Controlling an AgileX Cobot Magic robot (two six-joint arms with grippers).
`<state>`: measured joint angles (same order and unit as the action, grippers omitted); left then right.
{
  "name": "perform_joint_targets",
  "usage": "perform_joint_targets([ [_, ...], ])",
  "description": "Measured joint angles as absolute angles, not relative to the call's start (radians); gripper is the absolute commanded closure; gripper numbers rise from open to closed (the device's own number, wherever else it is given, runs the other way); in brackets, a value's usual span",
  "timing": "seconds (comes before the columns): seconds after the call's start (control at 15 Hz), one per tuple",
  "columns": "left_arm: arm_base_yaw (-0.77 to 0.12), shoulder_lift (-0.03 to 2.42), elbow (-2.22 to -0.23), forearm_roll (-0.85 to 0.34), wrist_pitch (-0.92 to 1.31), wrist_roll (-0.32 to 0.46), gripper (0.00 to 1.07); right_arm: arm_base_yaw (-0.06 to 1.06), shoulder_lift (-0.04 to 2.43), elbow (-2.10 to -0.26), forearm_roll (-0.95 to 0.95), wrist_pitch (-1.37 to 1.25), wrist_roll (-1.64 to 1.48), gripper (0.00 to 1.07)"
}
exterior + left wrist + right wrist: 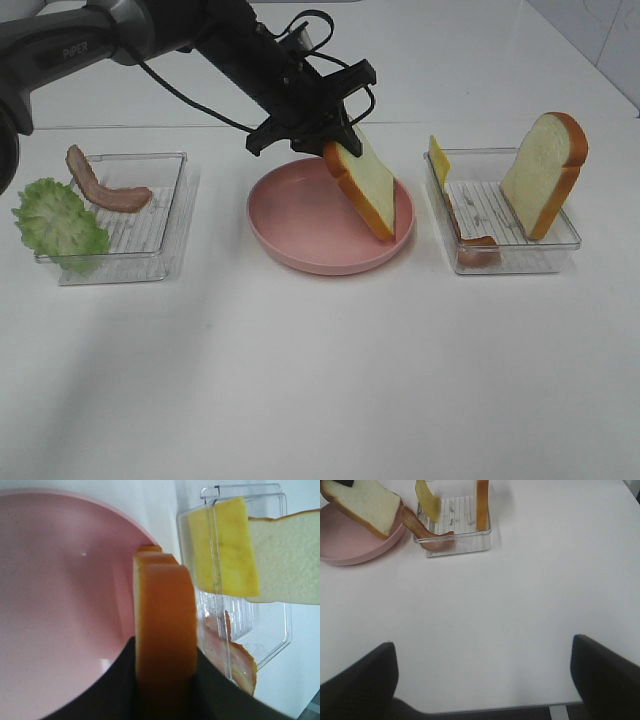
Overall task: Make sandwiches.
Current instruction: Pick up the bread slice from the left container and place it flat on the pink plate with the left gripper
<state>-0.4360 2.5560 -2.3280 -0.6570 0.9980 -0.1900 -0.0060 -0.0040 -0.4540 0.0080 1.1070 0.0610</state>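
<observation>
I'm looking down on a broad matte white tabletop (320, 380) that fills almost all of the high view. A thin straight line (480, 124) crosses it toward the far side, with more white surface beyond; I cannot tell whether it is a seam or a second table. In the far right corner sits a pale floor (608, 35) with faint joint lines. The light is soft and even, the shadows weak. The right wrist view catches the table's near edge (485, 710).
</observation>
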Motion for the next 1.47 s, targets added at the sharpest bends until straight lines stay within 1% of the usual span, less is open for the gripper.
perform_joint_targets([
  [0.07, -0.435, 2.561, -2.328, -0.658, 1.013, -0.213, 1.07, -0.006, -0.004, -0.454, 0.008, 1.107, 0.061, 0.18],
  [0.33, -0.435, 2.575, -2.328, -0.648, 1.023, -0.23, 1.07, -0.006, -0.004, -0.454, 0.008, 1.107, 0.061, 0.18],
  [0.47, -0.435, 2.575, -2.328, -0.633, 1.023, -0.237, 0.99, -0.006, -0.004, -0.454, 0.008, 1.107, 0.061, 0.18],
  [0.53, -0.435, 2.575, -2.328, -0.627, 1.024, -0.241, 0.81, -0.006, -0.004, -0.454, 0.008, 1.107, 0.061, 0.18],
  [0.6, -0.435, 2.575, -2.328, -0.614, 1.024, -0.246, 0.56, -0.006, -0.004, -0.454, 0.008, 1.107, 0.061, 0.18],
  [0.67, -0.436, 2.577, -2.328, -0.594, 1.028, -0.246, 0.24, -0.006, -0.004, -0.454, 0.008, 1.107, 0.061, 0.18],
  [0.73, -0.436, 2.581, -2.328, -0.577, 1.033, -0.249, 0.05, -0.006, -0.004, -0.454, 0.008, 1.107, 0.061, 0.18],
  [0.93, -0.436, 2.582, -2.328, -0.555, 1.058, -0.261, 0.05, -0.006, -0.004, -0.454, 0.008, 1.107, 0.061, 0.18],
  [1.13, -0.436, 2.587, -2.404, -0.419, 1.175, -0.301, 0.05, -0.006, -0.004, -0.454, 0.008, 1.107, 0.061, 0.18],
  [1.2, -0.436, 2.587, -2.423, -0.398, 1.194, -0.307, 0.05, -0.006, -0.004, -0.454, 0.008, 1.107, 0.061, 0.18],
  [1.33, -0.436, 2.585, -2.562, -0.295, 1.208, -0.321, 0.05, -0.006, -0.004, -0.454, 0.008, 1.107, 0.061, 0.18],
  [1.47, -0.436, 2.558, -2.61, -0.257, 1.209, -0.334, 0.05, -0.006, -0.004, -0.454, 0.008, 1.107, 0.061, 0.18],
])
